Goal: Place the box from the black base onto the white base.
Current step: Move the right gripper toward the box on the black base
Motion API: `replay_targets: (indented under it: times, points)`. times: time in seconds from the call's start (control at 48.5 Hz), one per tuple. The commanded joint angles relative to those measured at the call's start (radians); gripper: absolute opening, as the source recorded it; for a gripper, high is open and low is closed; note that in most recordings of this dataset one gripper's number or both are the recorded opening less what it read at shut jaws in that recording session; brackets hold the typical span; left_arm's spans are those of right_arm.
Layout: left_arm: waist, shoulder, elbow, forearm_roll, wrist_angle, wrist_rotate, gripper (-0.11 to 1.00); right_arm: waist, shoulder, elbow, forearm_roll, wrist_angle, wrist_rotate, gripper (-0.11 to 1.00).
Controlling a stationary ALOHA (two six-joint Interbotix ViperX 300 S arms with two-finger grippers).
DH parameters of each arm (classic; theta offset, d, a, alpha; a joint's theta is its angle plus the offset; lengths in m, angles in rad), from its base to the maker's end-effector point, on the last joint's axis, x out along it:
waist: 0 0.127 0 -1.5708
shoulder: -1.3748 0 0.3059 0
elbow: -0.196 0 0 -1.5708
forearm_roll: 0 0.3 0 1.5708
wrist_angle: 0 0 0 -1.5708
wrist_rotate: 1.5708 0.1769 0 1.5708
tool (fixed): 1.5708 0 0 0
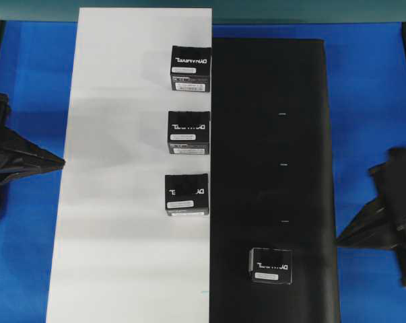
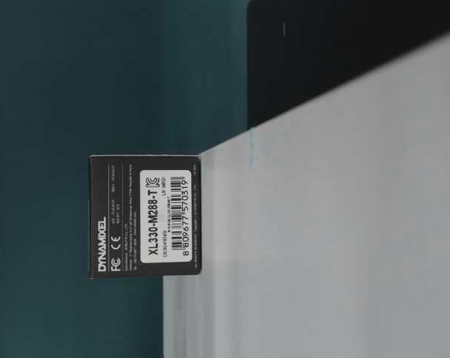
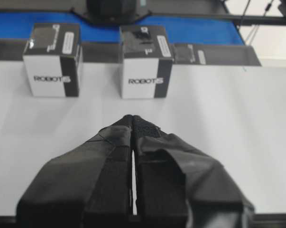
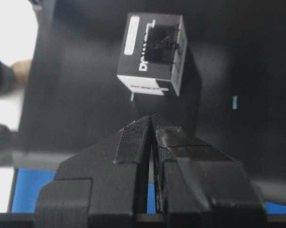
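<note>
The box (image 1: 271,264) is a small black carton with white lettering, lying on the black base (image 1: 277,134) near its front end. It also shows in the right wrist view (image 4: 152,54), just ahead of my right gripper (image 4: 151,118), which is shut and empty. In the overhead view the right gripper (image 1: 339,239) sits at the black base's right edge, apart from the box. The white base (image 1: 122,168) lies to the left of the black base. My left gripper (image 1: 58,161) is shut and empty at the white base's left edge (image 3: 133,118).
Three identical boxes (image 1: 190,68) (image 1: 188,132) (image 1: 186,194) stand in a row along the white base's right edge. Two of them show in the left wrist view (image 3: 52,59) (image 3: 145,61). Blue table (image 1: 371,101) surrounds both bases.
</note>
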Motion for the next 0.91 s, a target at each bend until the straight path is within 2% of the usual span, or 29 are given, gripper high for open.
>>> replay_targets:
  times: [0.0,0.144,0.289,0.413,0.536,0.701,0.743,0.805,0.887]
  points:
    - [-0.002,0.002,-0.028,0.003,0.002,-0.003,-0.02,0.012,0.08,-0.037,-0.002,-0.008,0.003,0.05]
    - [-0.002,0.002,-0.028,0.003,0.002,-0.003,-0.02,0.011,0.17,-0.084,-0.002,0.052,0.023,0.06]
    - [-0.002,0.002,-0.028,0.003,0.002,-0.003,-0.02,0.009,0.227,-0.121,0.0,0.149,0.081,0.08]
    - [-0.002,0.003,-0.028,0.003,0.002,-0.003,-0.02,0.014,0.249,-0.13,0.0,0.173,0.126,0.15]
    - [0.0,0.005,-0.026,0.003,0.002,-0.003,-0.02,0.02,0.256,-0.129,0.003,0.156,0.135,0.35]
    - [0.012,0.0,-0.026,0.003,0.002,-0.003,-0.02,0.046,0.301,-0.132,0.012,0.156,0.161,0.83]
    - [0.012,0.0,-0.026,0.003,0.002,-0.003,-0.02,0.058,0.319,-0.133,0.009,0.156,0.161,0.91]
    - [0.009,0.002,-0.026,0.003,0.002,-0.005,-0.02,0.069,0.347,-0.133,0.009,0.152,0.164,0.99]
    - [0.0,0.005,-0.026,0.003,0.002,-0.005,-0.02,0.077,0.376,-0.135,0.009,0.133,0.17,1.0]
